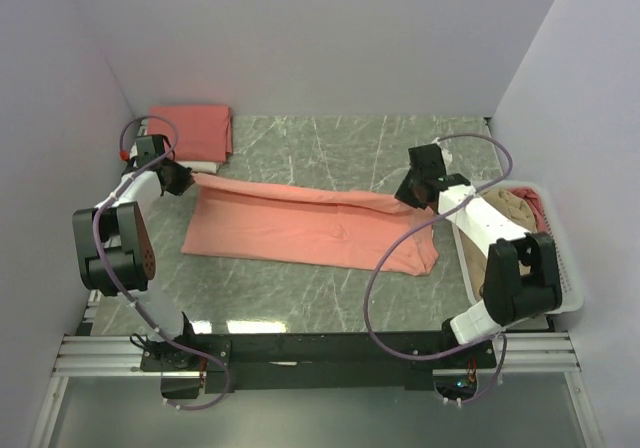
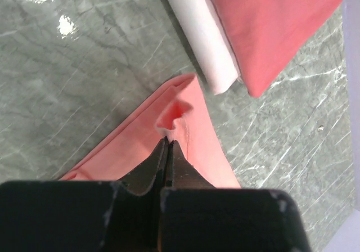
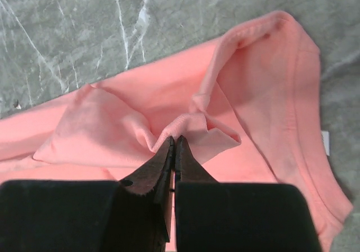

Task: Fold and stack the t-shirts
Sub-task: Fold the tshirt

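Note:
A salmon-pink t-shirt (image 1: 300, 226) lies stretched in a long folded band across the middle of the marble table. My left gripper (image 1: 188, 178) is shut on its left end; in the left wrist view a pinched pucker of the pink t-shirt (image 2: 191, 134) sits at my left gripper (image 2: 167, 142). My right gripper (image 1: 405, 196) is shut on the cloth near the right end; the right wrist view shows a raised fold of the t-shirt (image 3: 191, 122) bunched at my right gripper (image 3: 175, 139). A folded stack of t-shirts (image 1: 192, 131), pink over white, rests at the back left.
A white lattice basket (image 1: 566, 268) with tan and pink cloth (image 1: 515, 208) inside stands at the right edge, under the right arm. Grey walls close the left, back and right. The folded stack's white layer (image 2: 205, 44) lies close beyond the left gripper.

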`<state>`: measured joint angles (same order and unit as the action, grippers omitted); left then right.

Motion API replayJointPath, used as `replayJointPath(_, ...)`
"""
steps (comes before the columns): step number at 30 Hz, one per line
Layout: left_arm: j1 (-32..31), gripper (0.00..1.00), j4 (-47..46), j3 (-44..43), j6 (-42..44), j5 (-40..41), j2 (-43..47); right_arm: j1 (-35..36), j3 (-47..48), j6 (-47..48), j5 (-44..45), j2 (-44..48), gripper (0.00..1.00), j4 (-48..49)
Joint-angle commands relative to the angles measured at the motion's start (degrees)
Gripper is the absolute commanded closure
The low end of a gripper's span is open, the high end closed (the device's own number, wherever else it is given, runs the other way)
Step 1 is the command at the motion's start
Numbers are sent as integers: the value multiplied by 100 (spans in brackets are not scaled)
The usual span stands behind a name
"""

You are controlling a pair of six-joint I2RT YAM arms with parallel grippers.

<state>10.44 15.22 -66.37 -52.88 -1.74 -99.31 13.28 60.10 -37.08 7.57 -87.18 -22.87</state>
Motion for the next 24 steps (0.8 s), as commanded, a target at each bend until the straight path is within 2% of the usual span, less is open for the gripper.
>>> replayJointPath(1, 29, 99, -362, 246, -38, -55, 412, 17, -234, -89, 297, 569, 100, 301)
replayJointPath(15, 29, 99, -643, 1126, -213, -37, 1053, 96, -982, -177, 394, 1282, 100, 248)
replayJointPath(24, 37, 99, -907, 1478, -354, -204, 1107, 131, -1378, -221, 315, 1414, 100, 389)
